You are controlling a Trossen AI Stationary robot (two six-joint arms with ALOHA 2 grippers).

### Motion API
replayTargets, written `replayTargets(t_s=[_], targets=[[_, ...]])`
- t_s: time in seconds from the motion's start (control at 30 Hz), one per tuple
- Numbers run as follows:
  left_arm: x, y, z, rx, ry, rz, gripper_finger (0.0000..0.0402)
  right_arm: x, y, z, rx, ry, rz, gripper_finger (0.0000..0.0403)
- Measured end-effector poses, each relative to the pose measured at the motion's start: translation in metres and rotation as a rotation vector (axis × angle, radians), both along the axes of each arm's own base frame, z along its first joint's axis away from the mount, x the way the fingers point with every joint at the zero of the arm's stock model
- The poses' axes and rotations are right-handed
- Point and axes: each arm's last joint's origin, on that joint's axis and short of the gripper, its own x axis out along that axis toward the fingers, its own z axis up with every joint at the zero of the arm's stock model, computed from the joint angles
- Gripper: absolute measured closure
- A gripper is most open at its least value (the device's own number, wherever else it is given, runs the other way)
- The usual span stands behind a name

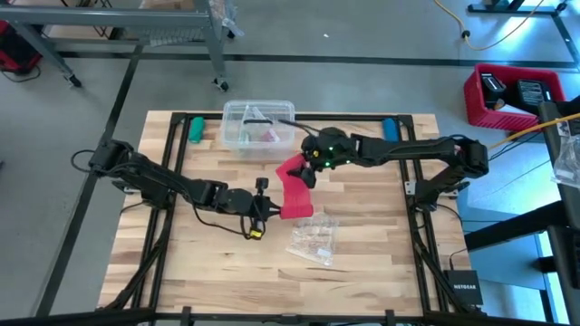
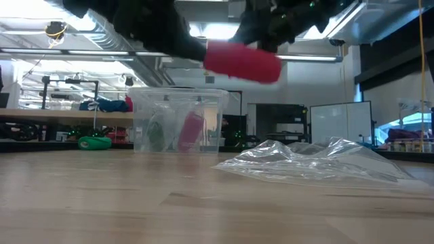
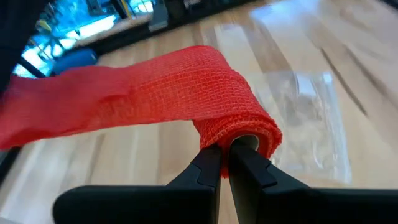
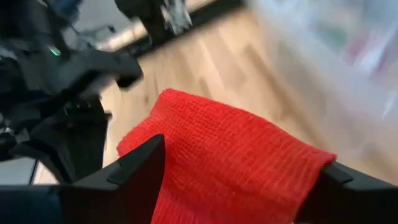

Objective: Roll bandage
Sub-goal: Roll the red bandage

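Observation:
The red-pink bandage (image 1: 294, 192) hangs in the air over the middle of the table, between my two grippers. Its rolled end (image 3: 239, 121) is at my left gripper (image 1: 269, 210), which is shut on it. From there the flat strip (image 3: 112, 93) runs toward the far side to my right gripper (image 1: 304, 170), whose fingers stand wide apart with the strip between them. In the low view the bandage (image 2: 242, 62) hangs well above the tabletop. My left gripper pinches the wall of the roll at its open end (image 3: 224, 157) between its two fingers. One finger (image 3: 249, 168) seems to sit at the hollow core and the other (image 3: 208, 169) outside. The fingers come slanting down from the table's left, and the roll is lifted clear. My right gripper holds the flat strip across its width (image 4: 230, 149), one finger (image 4: 146, 163) at each long edge. It comes from the table's right, slanting down. The strip is lifted clear and runs on to the roll.
A clear plastic box (image 1: 258, 125) with items inside stands at the far middle. A crumpled clear wrapper (image 1: 313, 240) lies on the wood near the bandage, on the near side. A green roll (image 1: 195, 129) and a blue thing (image 1: 390, 129) lie at the far edge.

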Motion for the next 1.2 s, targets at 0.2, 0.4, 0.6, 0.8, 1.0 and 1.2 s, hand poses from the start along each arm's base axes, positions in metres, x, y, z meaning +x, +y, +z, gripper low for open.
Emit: replayTargets(t_s=[0.2,0.4,0.6,0.8,1.0,1.2], targets=[[0.005,-0.001,-0.015,-0.011,0.053,0.015,0.0389,-0.005,0.002,-0.009,0.143,0.136,-0.012,0.0125],[0.007,0.005,-0.027,-0.005,0.115,0.045,0.0389,0.001,-0.002,0.018,0.044,0.007,-0.088,0.0125],[0.007,0.008,-0.031,-0.001,0.144,0.061,0.0389,0.004,-0.005,0.006,0.060,0.066,-0.078,0.0125],[0.008,0.007,-0.030,-0.002,0.138,0.055,0.0389,-0.005,-0.003,-0.005,0.146,0.200,-0.068,0.0125],[0.009,0.007,-0.029,0.004,0.120,0.052,0.0389,0.009,-0.009,0.018,0.014,-0.066,-0.137,0.0125],[0.008,0.006,-0.030,-0.009,0.131,0.050,0.0389,-0.009,-0.004,-0.008,0.189,0.239,-0.016,0.0125]])
